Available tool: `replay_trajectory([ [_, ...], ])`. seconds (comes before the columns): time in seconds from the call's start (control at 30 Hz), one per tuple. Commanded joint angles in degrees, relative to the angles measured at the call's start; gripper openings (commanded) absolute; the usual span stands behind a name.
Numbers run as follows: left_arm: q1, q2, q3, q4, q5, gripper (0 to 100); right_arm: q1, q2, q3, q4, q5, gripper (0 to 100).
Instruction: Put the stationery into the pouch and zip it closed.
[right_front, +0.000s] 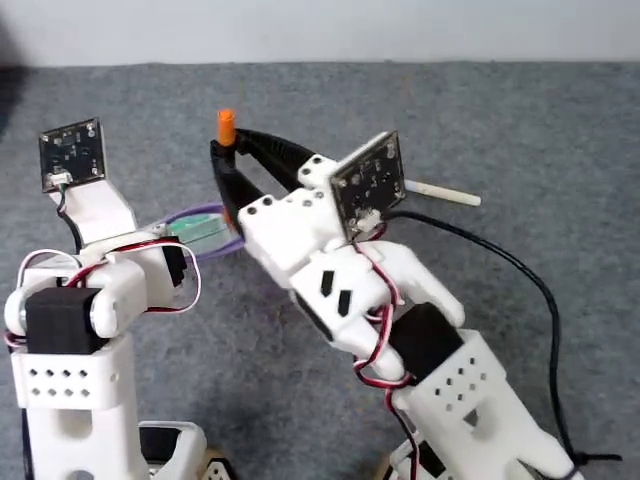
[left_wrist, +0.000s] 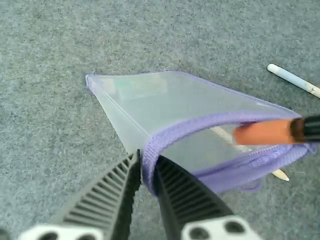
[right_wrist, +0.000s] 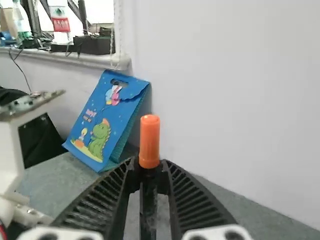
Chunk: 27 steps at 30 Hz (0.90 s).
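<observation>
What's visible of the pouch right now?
The pouch is clear, soft-looking plastic with a purple fabric zipper band round its mouth. It is held up off the grey table, mouth unzipped and gaping. The left gripper is shut on the band at the mouth's edge. The orange-capped marker, held by the right gripper, sits at the opening; whether it touches the pouch is unclear.

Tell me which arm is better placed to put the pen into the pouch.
Right. Its jaws are shut on the pen, whose orange tip shows by the pouch mouth in the left wrist view. The left jaws pinch the pouch's rim, holding it open.
</observation>
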Motion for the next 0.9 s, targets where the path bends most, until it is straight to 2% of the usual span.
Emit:
replay_trajectory([
  [0.0, 0.4, 0.0, -3.2, -0.1, 0.5, 1, -0.7, 1.4, 1.1, -1.6, 0.7, 0.8],
  [0.07, 0.4, 0.0, -3.2, 0.1, 0.5, 1, -0.6, 2.1, 2.8, -1.6, 1.3, 0.8],
  [0.17, 0.4, 0.0, -3.2, 0.2, 0.5, 1, -0.6, 1.9, 6.4, -1.5, 6.4, 1.9],
  [0.37, 0.4, 0.0, -3.2, -0.1, 0.5, 1, -0.8, -0.3, 7.6, -0.8, 8.4, 18.4],
  [0.67, 0.4, 0.0, -3.2, -0.1, 0.5, 1, 0.0, -4.6, -1.4, 12.2, 8.3, 8.0],
  [0.87, 0.4, 0.0, -3.2, -0.1, 0.5, 1, 10.5, -4.7, -7.2, 25.5, 7.8, 2.4],
])
